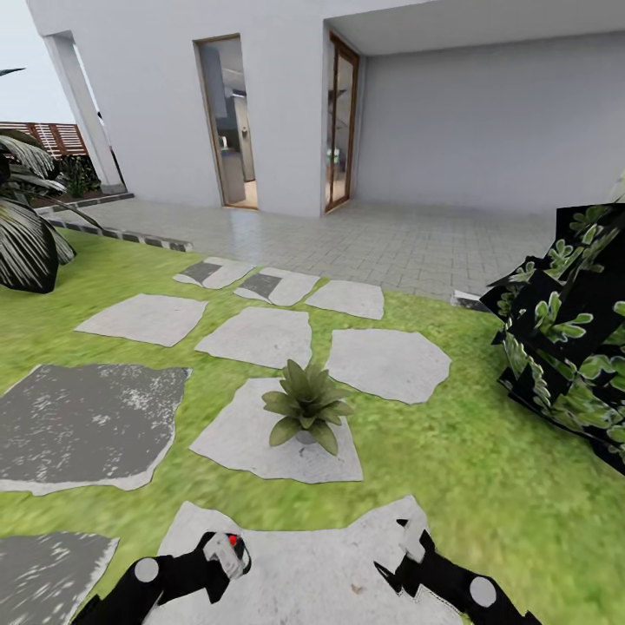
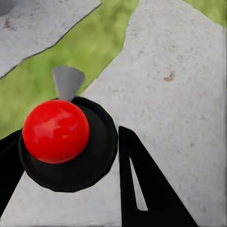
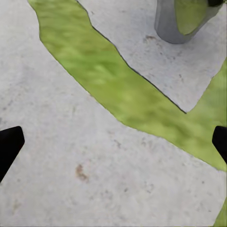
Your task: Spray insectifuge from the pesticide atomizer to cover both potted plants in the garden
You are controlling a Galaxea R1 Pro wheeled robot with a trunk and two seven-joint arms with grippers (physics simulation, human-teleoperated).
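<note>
One potted plant [image 1: 305,406], a low rosette of pointed green leaves, stands on a pale stepping stone [image 1: 234,438] in the middle of the lawn. Its grey pot [image 3: 172,21] also appears in the right wrist view. My left gripper [image 1: 219,562] is low at the near left, shut on the pesticide atomizer [image 1: 229,549]. The left wrist view looks down on the atomizer's black sprayer top with a red button [image 2: 56,131] and grey nozzle [image 2: 67,81], held between dark fingers [image 2: 142,189]. My right gripper [image 1: 404,555] hangs open over the nearest stone, short of the plant.
Grey stepping stones [image 1: 260,334] cross the green lawn toward a tiled patio [image 1: 365,234] and a white house with two doorways. A dark blocky bush [image 1: 569,338] stands at the right. A palm [image 1: 26,234] fills the left edge.
</note>
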